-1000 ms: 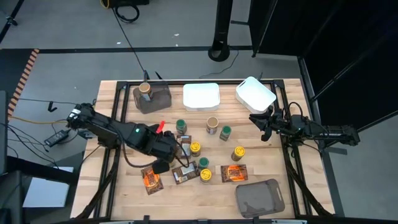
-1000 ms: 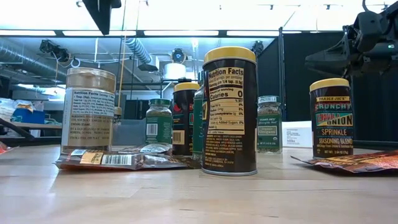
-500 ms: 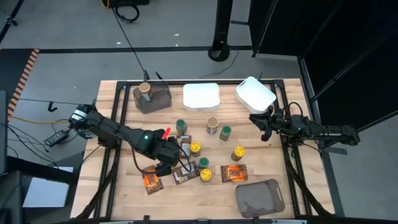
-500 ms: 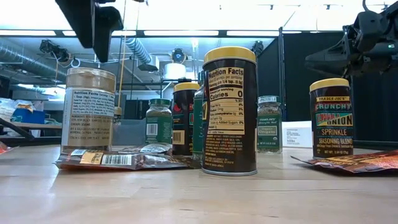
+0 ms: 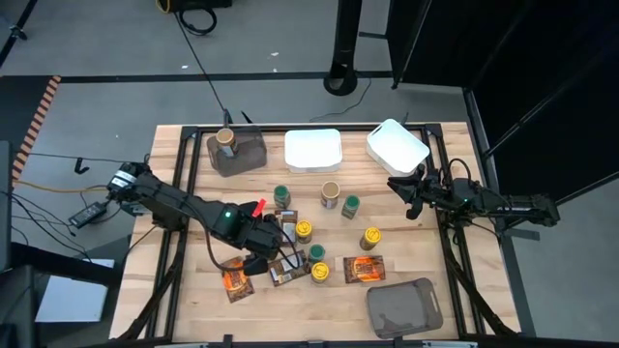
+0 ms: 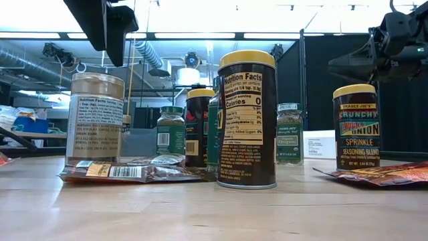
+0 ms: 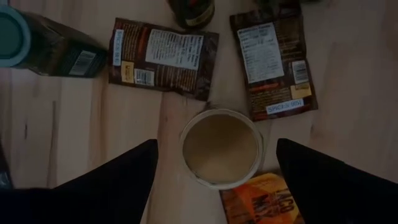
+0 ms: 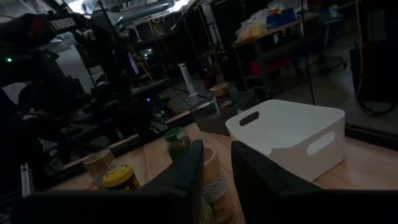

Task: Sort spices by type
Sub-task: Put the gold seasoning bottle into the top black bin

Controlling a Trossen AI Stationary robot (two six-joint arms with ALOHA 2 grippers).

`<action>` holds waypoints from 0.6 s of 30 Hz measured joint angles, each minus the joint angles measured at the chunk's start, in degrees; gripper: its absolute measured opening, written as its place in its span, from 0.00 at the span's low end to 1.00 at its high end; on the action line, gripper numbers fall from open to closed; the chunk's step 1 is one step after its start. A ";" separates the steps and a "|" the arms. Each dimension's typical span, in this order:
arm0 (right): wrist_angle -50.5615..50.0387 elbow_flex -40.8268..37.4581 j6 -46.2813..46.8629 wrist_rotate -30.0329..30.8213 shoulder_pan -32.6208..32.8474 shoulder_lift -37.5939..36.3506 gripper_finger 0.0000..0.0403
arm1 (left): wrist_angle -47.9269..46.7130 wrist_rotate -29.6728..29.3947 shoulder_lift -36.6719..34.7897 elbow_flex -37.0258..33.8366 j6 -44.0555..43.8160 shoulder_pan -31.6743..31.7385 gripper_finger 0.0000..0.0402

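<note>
Spice jars and packets stand mid-table: green-lidded jars [image 5: 281, 196] [image 5: 351, 205], a tan-lidded jar [image 5: 330, 193], yellow-lidded jars [image 5: 304, 229] [image 5: 370, 238], orange packets [image 5: 235, 280] [image 5: 364, 268] and a brown packet [image 5: 288, 269]. My left gripper [image 5: 259, 253] is open. It hangs just above another tan-lidded jar [image 7: 222, 147] [image 6: 97, 117], with one finger on either side and touching nothing. That jar stands upright on the table and is hidden under the gripper in the high view. My right gripper [image 5: 411, 196] waits near the table's right edge, slightly open and empty.
Two white trays [image 5: 312, 150] [image 5: 397, 145] stand at the far edge. A brown-grey bin [image 5: 242, 155] at the far left holds one tan-lidded jar [image 5: 226, 138]. Another bin [image 5: 404, 307] sits at the near right. Two brown packets [image 7: 163, 56] [image 7: 272, 59] lie next to the jar under my left gripper.
My left gripper has moved toward the table's near edge and come down over the tan-lidded jar, staying open. The jars and packets have not moved.
</note>
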 joint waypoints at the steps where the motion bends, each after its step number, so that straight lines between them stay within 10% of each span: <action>1: 0.00 0.00 0.03 0.01 0.00 0.00 0.23 | 0.49 0.04 -0.02 -0.70 -0.09 0.00 0.83; 18: 0.00 0.00 0.15 0.00 0.00 0.00 0.23 | 6.82 2.96 0.13 -8.11 0.13 0.62 0.78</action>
